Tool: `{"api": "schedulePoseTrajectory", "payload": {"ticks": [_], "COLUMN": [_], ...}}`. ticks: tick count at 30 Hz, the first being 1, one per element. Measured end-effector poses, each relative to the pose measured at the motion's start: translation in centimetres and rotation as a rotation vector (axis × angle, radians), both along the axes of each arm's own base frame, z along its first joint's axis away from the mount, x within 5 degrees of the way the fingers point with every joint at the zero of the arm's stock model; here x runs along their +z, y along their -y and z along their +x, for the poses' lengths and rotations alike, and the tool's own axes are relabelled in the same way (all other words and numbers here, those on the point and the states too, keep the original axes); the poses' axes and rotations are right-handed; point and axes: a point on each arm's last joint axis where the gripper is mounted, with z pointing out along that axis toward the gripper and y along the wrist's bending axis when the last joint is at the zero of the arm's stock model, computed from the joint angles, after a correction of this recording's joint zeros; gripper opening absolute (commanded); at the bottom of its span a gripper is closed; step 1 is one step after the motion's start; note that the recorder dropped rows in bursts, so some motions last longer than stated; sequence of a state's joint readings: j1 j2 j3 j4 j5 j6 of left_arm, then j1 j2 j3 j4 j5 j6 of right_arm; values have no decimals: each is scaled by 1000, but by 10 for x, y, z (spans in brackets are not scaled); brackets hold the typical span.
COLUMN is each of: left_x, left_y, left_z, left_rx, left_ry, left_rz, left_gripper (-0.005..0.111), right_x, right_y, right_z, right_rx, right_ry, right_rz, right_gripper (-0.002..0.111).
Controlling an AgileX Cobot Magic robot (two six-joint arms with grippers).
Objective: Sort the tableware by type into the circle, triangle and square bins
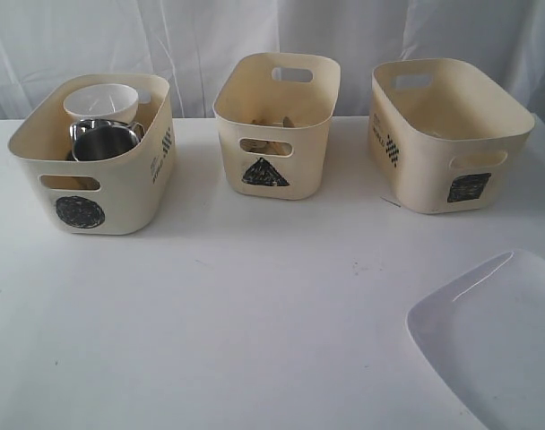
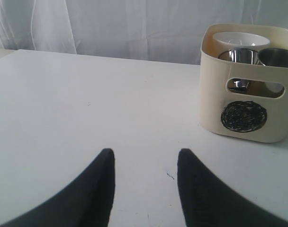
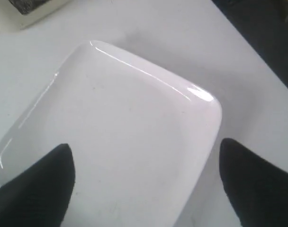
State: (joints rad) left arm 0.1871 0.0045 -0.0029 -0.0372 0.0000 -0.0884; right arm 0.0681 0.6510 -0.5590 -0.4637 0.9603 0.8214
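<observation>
White curtains hang behind a white worktop point(image 1: 255, 313). In the exterior view the circle bin point(image 1: 120, 202) sits at ten o'clock with a white bowl point(image 1: 100, 100) and steel vessels point(image 1: 104, 141) inside, the triangle bin point(image 1: 308, 152) at twelve and the square bin point(image 1: 416, 170) at two. The large white square plate point(image 1: 497, 340) lies flat at four o'clock, near the worktop's edge. The right end effector point(image 3: 144, 153) hovers over it, spread wide and holding nothing. The left end effector point(image 2: 144, 158) is parted and empty over bare worktop. The plate's glossy, low rim offers little purchase, so a shallow pinch could slip or nudge it off the edge.
</observation>
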Motion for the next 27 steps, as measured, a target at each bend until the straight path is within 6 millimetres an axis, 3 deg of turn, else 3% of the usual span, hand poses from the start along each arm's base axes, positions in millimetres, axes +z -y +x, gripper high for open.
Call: {"api": "schedulePoseTrajectory", "payload": {"ticks": [9,15,19,22,27], "left_x": [0,0,0,0,0], "left_y": [0,0,0,0,0], "left_z": [0,0,0,0,0], "left_rx": [0,0,0,0,0], "left_ry": [0,0,0,0,0], "left_rz": [0,0,0,0,0], "left_gripper": [47,47,47,47,47], "right_x": [-39,-70,-59,-37,-34], "right_y": [-8,-35,-48,-65,-98], "right_z": [15,47,81,103,129], "right_rx": [150,446,585,676,784], "right_ry": [-194,-455,-513,-488,-652], "right_rz": [-19,144,128,93,-69], "right_gripper": [77,77,77,77,77]}}
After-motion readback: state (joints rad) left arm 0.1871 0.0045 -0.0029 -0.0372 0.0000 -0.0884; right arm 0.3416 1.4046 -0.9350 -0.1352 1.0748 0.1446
